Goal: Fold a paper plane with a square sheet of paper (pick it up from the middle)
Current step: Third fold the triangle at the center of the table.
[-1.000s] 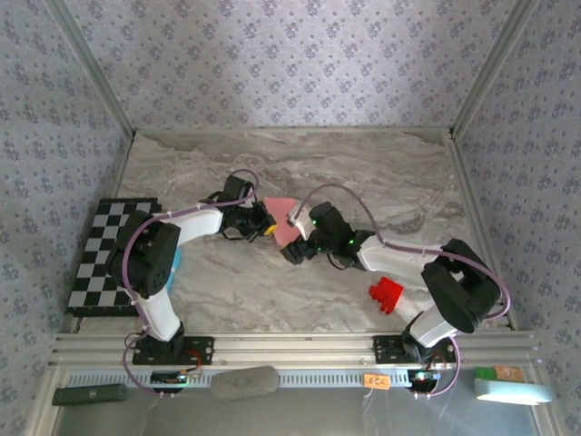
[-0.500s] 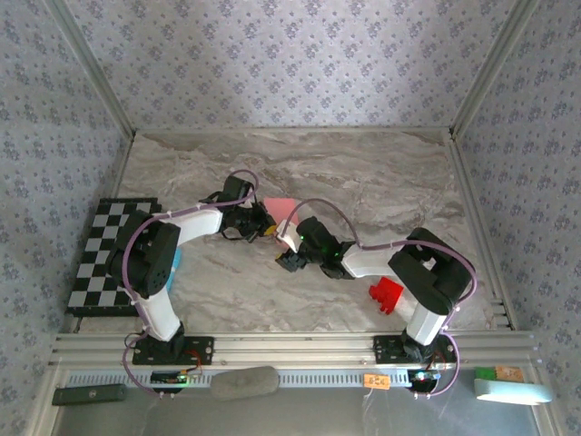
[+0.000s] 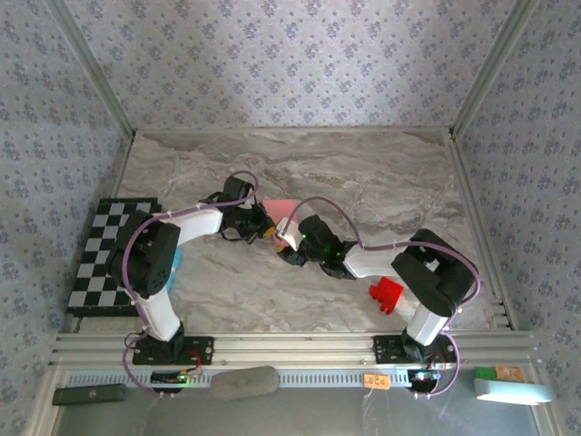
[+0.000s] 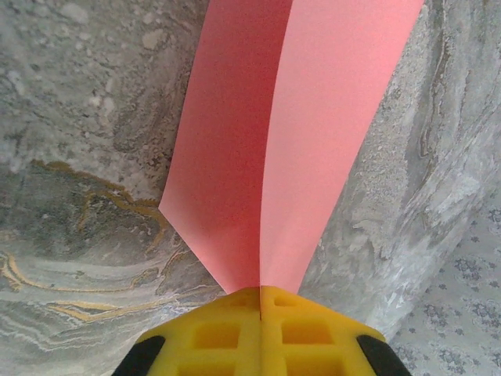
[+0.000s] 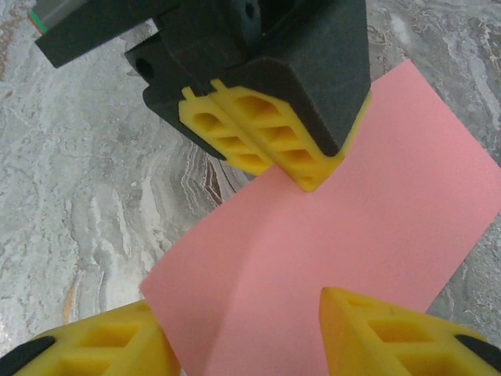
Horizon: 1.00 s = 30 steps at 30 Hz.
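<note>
The right arm has swung in toward the left since a second ago, and its claw has come up close to the other claw in the middle of the table [image 3: 381, 173]. The left gripper [image 4: 261, 294] is shut tight on the sheet of paper [image 4: 313, 117]. Its two yellow pads are pressed together, with the pink paper coming out from between them. The paper has a fold line down its middle, with one half on each side. It sticks out from the left claw toward the far side, just above the grey stone top. The right gripper [image 5: 239, 309] sits just near and to the right of the left one. Its two yellow fingers are apart, with the pink paper lying between them. I cannot tell if they touch the paper. A small red block [image 3: 386, 293] sits near the right arm, well apart from the paper. A black-and-white checked board [image 3: 104, 254] lies at the left edge.
</note>
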Available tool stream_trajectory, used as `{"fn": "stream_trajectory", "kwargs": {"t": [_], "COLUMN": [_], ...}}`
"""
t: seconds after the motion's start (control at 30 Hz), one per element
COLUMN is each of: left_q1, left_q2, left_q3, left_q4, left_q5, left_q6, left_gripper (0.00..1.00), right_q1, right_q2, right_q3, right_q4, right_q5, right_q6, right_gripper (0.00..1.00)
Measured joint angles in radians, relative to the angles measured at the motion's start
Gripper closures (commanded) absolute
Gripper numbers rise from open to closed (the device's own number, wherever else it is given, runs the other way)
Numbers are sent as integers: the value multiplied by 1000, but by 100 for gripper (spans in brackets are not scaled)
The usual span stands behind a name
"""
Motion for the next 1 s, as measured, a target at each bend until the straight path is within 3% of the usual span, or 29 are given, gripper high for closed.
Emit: {"fn": "stream_trajectory", "kwargs": {"t": [0.23, 0.5, 0.57, 0.77, 1.0], "left_q1": [0, -1, -1, 6, 58], "left_q2": [0, 1, 1, -5, -104], "left_q3": [0, 0, 0, 1, 18], "left_q4": [-1, -16, -17, -57, -167], "left_q5": [0, 0, 0, -32, -111], "left_q6": [3, 3, 3, 33, 135], "left_gripper": [95, 93, 89, 57, 52], "right_q1": [-7, -25, -29, -29, -29], "right_q2": [0, 0, 0, 0, -5], "right_q3": [0, 0, 0, 1, 5], "right_q4": [0, 0, 0, -17, -86], "right_q5": [-20, -55, -64, -112, -195], "right_q6": [0, 25, 27, 33, 61], "right_gripper": [58, 73, 76, 85, 91]}}
